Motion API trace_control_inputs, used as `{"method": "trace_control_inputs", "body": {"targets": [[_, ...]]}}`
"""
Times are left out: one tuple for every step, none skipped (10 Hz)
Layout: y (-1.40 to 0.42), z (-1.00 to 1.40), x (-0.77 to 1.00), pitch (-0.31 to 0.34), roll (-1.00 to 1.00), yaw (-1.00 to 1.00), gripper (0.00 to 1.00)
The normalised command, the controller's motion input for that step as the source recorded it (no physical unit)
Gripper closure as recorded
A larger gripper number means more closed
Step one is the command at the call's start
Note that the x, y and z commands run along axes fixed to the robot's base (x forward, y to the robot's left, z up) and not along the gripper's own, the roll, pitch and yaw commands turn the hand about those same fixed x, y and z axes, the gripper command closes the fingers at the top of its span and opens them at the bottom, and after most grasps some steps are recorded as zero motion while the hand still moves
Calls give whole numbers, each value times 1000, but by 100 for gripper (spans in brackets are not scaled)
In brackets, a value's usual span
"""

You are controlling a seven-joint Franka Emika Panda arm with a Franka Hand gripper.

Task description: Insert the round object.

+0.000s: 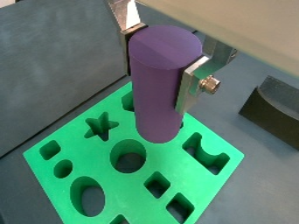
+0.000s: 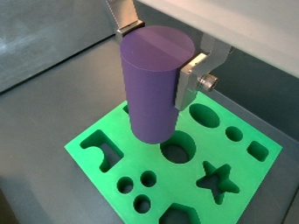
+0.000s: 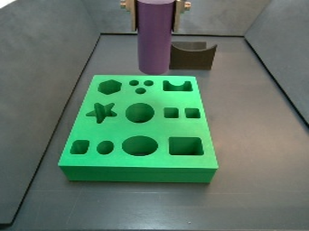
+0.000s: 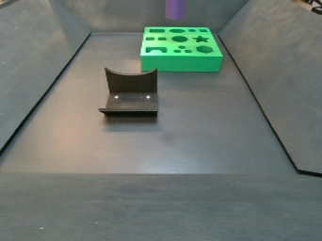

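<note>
The round object is a tall matte purple cylinder (image 1: 160, 87), held upright between the silver fingers (image 1: 193, 83) of my gripper (image 1: 162, 59). It also shows in the other wrist view (image 2: 152, 83) and in both side views (image 3: 154, 36) (image 4: 175, 8). The gripper (image 2: 156, 54) is shut on its upper part. The cylinder hangs above the green block (image 3: 143, 161), over the block's far edge in a side view. Its lower end is clear of the block's top. A large round hole (image 1: 128, 157) (image 2: 177, 150) lies just beside the cylinder's lower end. The gripper (image 3: 154, 4) is cut off by the picture edge.
The green block (image 4: 183, 64) has several shaped holes: a star (image 3: 103, 112), round holes (image 3: 141, 113), squares and a hexagon. The dark fixture (image 3: 191, 56) (image 4: 130, 91) (image 1: 274, 105) stands on the floor beside the block. Grey walls enclose the floor.
</note>
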Motion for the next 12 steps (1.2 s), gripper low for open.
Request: {"method": "trace_control_inputs", "body": {"targets": [[0, 0, 0, 0, -17, 0, 100], [-9, 0, 0, 0, 9, 0, 100], [0, 0, 0, 0, -23, 0, 100], [-86, -257, -283, -160, -91, 83, 100], [-183, -826, -1000, -283, -31, 0, 100], [-20, -643, -946, -100, -194, 0, 100], [-123, -363, -411, -100, -117, 126, 100], [-37, -91, -160, -77, -83, 137, 100], [-263, -17, -243, -166, 117, 240, 100], [-286, -83, -237, -189, 186, 200, 100], [-189, -294, -300, -266, 380, 106, 100], [-174, -366, -166, -220, 371, 100, 100]]}}
